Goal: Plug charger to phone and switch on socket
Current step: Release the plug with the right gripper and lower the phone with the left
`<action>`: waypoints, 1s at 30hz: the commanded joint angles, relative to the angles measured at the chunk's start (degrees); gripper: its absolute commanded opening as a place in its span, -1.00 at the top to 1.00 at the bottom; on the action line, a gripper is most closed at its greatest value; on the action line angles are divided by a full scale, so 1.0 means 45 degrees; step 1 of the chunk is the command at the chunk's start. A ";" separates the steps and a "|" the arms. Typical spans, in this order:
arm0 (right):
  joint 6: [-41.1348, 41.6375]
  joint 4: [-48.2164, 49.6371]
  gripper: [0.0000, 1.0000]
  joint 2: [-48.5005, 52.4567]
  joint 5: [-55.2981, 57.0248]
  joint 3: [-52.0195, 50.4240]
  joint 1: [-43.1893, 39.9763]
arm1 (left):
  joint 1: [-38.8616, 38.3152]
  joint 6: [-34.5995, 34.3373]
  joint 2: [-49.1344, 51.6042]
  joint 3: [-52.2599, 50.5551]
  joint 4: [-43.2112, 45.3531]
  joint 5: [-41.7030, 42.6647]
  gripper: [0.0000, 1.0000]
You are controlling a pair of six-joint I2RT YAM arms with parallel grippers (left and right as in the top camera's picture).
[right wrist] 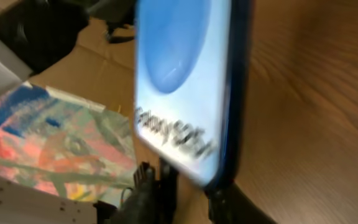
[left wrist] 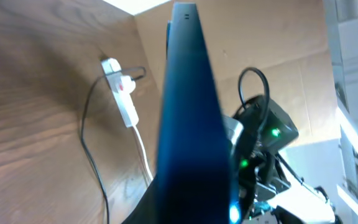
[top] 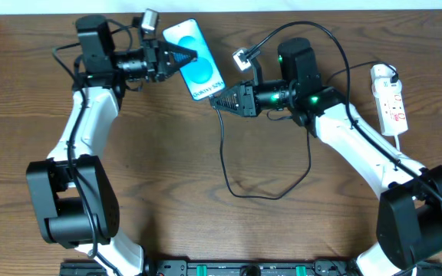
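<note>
My left gripper (top: 176, 55) is shut on the upper end of the phone (top: 196, 60) and holds it tilted above the table, cyan screen up. From the left wrist the phone (left wrist: 185, 112) shows edge-on. My right gripper (top: 225, 100) sits at the phone's lower end (right wrist: 185, 93), its fingers (right wrist: 148, 193) apart. A dark blurred connector tip (right wrist: 166, 177) lies by one finger, right under the phone's edge. The charger cable (top: 222, 153) loops over the table to the socket (top: 390, 100), a white strip at the right. That socket (left wrist: 124, 99) has a plug in it.
The socket's white cord (left wrist: 143, 149) runs toward the near edge. A cardboard wall (left wrist: 278, 50) stands behind the table. A colourful painted sheet (right wrist: 61, 149) lies beyond the phone. The black cable's loop (top: 267, 195) crosses the table's middle.
</note>
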 commanded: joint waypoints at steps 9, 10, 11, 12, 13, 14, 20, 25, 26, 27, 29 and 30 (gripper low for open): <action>-0.0680 -0.0801 0.06 -0.0223 -0.0787 0.0228 -0.0889 | 0.0131 0.0316 -0.0267 0.0117 0.0053 0.0729 0.85; -0.0675 -0.0801 -0.01 -0.0277 -0.0811 0.0228 -0.1064 | 0.0146 0.0374 -0.0253 0.0117 0.0053 0.0729 0.86; -0.0675 -0.0816 -0.07 -0.0321 -0.0806 0.0228 -0.1273 | 0.0141 0.0437 -0.0214 0.0117 0.0053 0.0733 0.86; -0.0675 -0.0865 -0.09 -0.0369 -0.0792 0.0228 -0.1477 | 0.0141 0.0457 -0.0180 0.0112 0.0049 0.0729 0.86; -0.0670 -0.0942 -0.13 -0.0403 -0.0753 0.0228 -0.1690 | 0.0141 0.0471 -0.0097 0.0083 0.0053 0.0719 0.86; -0.0670 -0.1083 -0.15 -0.0437 -0.0695 0.0228 -0.1889 | 0.0136 0.0500 -0.0049 0.0053 0.0039 0.0719 0.86; -0.1277 -0.3172 -0.19 -0.0481 0.0962 0.0228 -0.2783 | -0.0049 0.0505 0.0636 -0.0597 -0.0947 -0.0685 0.86; -0.1943 -0.4920 -0.19 -0.0481 0.3055 0.0228 -0.2725 | -0.0646 0.1185 0.0947 -0.1035 -0.2108 -0.2268 0.86; -0.2030 -0.5168 -0.19 -0.0481 0.3424 0.0228 -0.2705 | -0.0855 0.1637 0.1010 -0.1035 -0.2686 -0.2657 0.85; -0.2098 -0.5391 -0.19 -0.0481 0.3784 0.0228 -0.2686 | -0.1054 0.2059 0.1069 -0.1039 -0.3269 -0.3055 0.85; -0.2317 -0.5668 -0.19 -0.0481 0.4143 0.0228 -0.2686 | -0.1462 0.3007 0.1195 -0.1039 -0.4503 -0.3929 0.86; -0.2341 -0.5770 -0.19 -0.0481 0.4323 0.0228 -0.2686 | -0.1695 0.3419 0.1311 -0.1039 -0.5051 -0.4337 0.85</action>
